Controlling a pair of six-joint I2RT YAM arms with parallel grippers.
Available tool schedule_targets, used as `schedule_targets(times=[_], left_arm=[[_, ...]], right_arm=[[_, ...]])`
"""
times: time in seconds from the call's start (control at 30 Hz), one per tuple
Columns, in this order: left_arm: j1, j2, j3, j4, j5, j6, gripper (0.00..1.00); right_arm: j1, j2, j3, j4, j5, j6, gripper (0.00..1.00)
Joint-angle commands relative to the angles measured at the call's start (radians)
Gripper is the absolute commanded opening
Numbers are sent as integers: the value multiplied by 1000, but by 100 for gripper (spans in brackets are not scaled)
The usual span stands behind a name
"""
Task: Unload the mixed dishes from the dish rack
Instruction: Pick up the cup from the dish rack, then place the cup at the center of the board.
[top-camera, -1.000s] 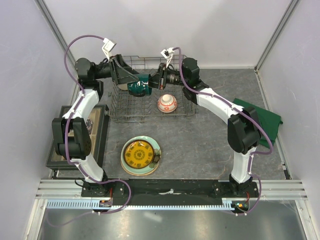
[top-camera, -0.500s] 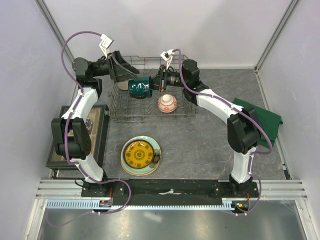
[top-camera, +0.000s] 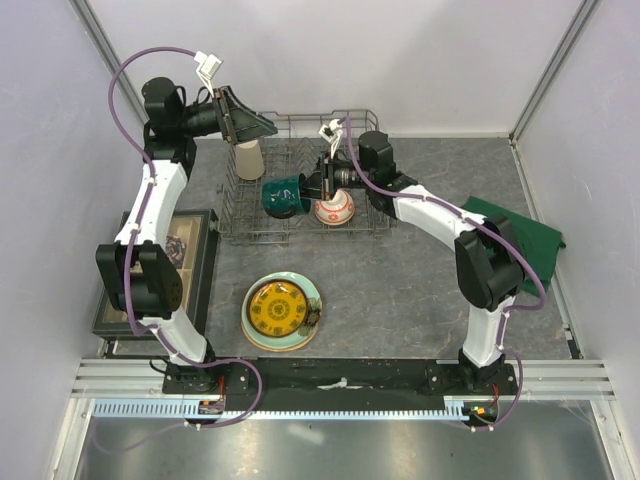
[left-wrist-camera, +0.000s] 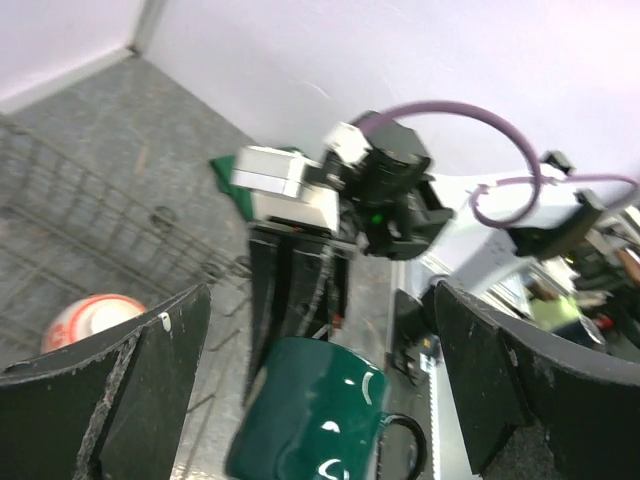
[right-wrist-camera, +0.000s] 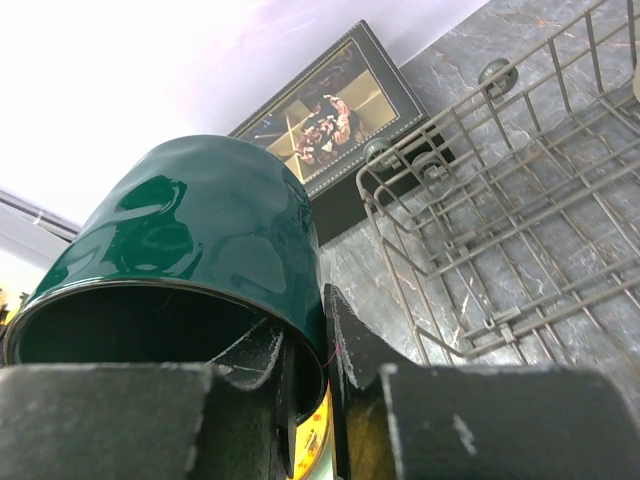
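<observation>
While right tool (top-camera: 311, 188) clamps dark green mug (top-camera: 282, 195) | left tool (top-camera: 262, 126) gaping | bowl (top-camera: 335, 208) beside

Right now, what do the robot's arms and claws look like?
The left arm and right arm have white tube sections between chunky black joints. A purple cable loops along each one. The left gripper and right gripper have flat black fingers.

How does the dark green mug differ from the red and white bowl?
The dark green mug is pinched at its rim by the right fingers, tipped sideways; the red-and-white patterned bowl sits free in the dish rack. The mug is plain, the bowl patterned. Both are over the rack.
</observation>
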Motion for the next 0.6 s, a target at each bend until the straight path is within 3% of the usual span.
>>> schedule_targets(times=[0.0,0.27,0.57], left_arm=[[4,-32,85,-325,-97,281,99],[4,-32,200,-644,-342,521,99],[-39,-33,243,-779,-696,679,99]], right_arm=[[7,-109,5,32,2,-55,0],[7,-171,11,-133,52,-191,0],[7,-266,28,-421,218,-414,0]])
